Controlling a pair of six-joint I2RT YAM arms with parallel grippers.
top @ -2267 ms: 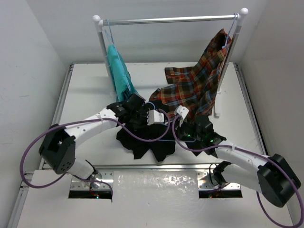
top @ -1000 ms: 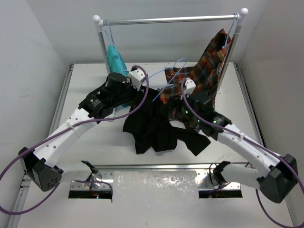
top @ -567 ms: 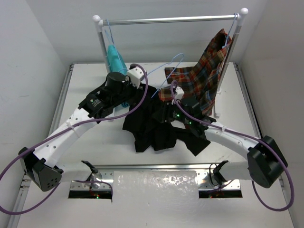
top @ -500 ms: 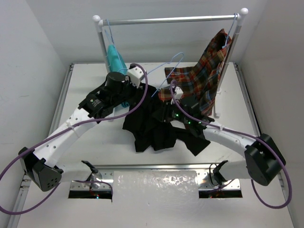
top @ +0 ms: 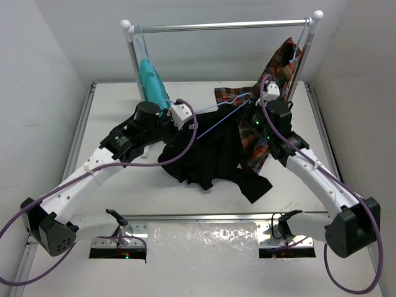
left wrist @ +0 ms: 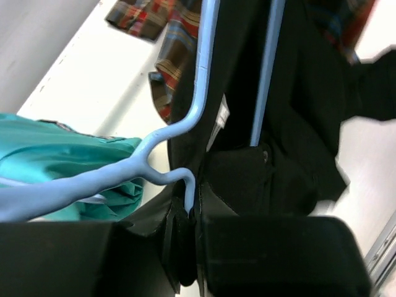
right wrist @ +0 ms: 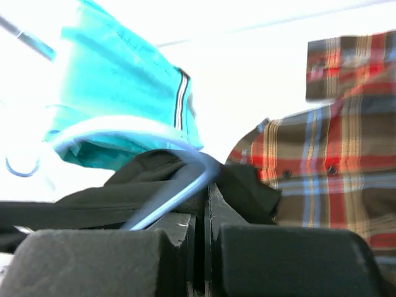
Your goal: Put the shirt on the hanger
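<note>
The black shirt (top: 210, 161) hangs off the table between my two grippers, draped over the pale-blue hanger (top: 224, 122), with one sleeve trailing on the table. My left gripper (top: 187, 124) is shut on the hanger's wire (left wrist: 189, 185) beside its neck; the shirt (left wrist: 297, 124) hangs just past it. My right gripper (top: 250, 113) is shut at the hanger's right corner (right wrist: 201, 168), pinching the shirt's fabric (right wrist: 241, 185) beside that corner. The hanger's far left part is hidden under the cloth.
A silver rail (top: 223, 26) on white posts spans the back. A teal garment (top: 151, 80) hangs at its left end and a red-orange plaid shirt (top: 281, 65) droops from its right end, right behind my right gripper. White walls close both sides.
My right gripper has closed and swung right and back to the hanger's right corner, stretching the shirt. The hanger has tipped down from upright. The left gripper has held its grip.
</note>
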